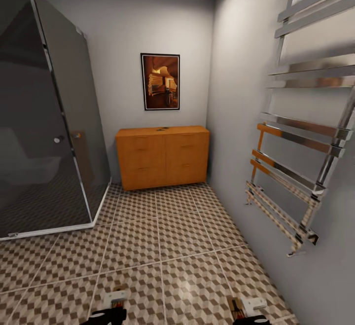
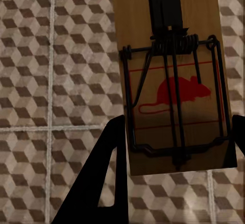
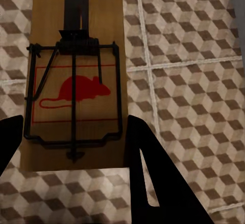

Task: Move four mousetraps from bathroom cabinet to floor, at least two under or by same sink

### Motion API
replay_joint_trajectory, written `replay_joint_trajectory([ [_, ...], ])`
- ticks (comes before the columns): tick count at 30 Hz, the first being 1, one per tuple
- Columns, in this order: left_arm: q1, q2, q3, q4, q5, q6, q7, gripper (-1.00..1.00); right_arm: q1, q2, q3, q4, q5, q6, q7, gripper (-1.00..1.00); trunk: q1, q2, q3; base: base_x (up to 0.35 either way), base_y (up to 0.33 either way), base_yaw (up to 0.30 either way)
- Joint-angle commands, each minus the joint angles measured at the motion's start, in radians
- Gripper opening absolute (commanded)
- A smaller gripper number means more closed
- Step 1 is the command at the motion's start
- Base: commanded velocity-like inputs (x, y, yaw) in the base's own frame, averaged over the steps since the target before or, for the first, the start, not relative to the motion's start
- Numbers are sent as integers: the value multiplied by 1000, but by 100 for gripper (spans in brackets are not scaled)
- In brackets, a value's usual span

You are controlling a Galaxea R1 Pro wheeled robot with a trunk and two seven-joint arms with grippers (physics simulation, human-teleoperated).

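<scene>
1. Now your left gripper [image 2: 173,147] clamps a mousetrap [image 2: 171,81] above the floor [image 2: 51,81].
2. Your right gripper [image 3: 74,147] clamps a second trap [image 3: 76,81], fingers either side.
3. Ahead, the cabinet [image 1: 162,156] stands closed against the far wall, beside the shower [image 1: 44,118].

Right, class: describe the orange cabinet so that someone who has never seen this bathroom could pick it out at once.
Look past the patterned floor tiles to the far grey wall, below the framed picture. There, between the dark glass shower cabin and the right wall, stands the cabinet. It is the one low, wide, orange-brown wooden piece, with slim handles on its drawer fronts.
</scene>
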Motion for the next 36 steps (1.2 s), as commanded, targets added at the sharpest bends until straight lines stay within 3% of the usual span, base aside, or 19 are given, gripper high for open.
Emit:
replay_joint_trajectory([
  [1,-1,-3,-5,1,9,-4,5,-100,-1,1,-5,2,8,1,-3,-100,0,-1,-1,-46,5,0],
  [7,-1,-7,-5,1,10,-4,5,-100,-1,3,-5,2,9,1,0,-100,0,-1,-1,-11,1,0],
  [22,-1,-8,-5,1,12,-4,5,-100,14,5,-8,2,5,-7,-10,-100,0,-1,7,0,0,-168],
  [27,-1,-8,-5,1,11,-4,5,-100,46,6,-7,2,7,-15,-12,-100,0,-1,7,0,0,-59],
  [36,-1,-8,-5,1,12,-4,5,-100,64,12,-8,2,8,-38,-5,-100,0,-1,9,0,0,-250],
])
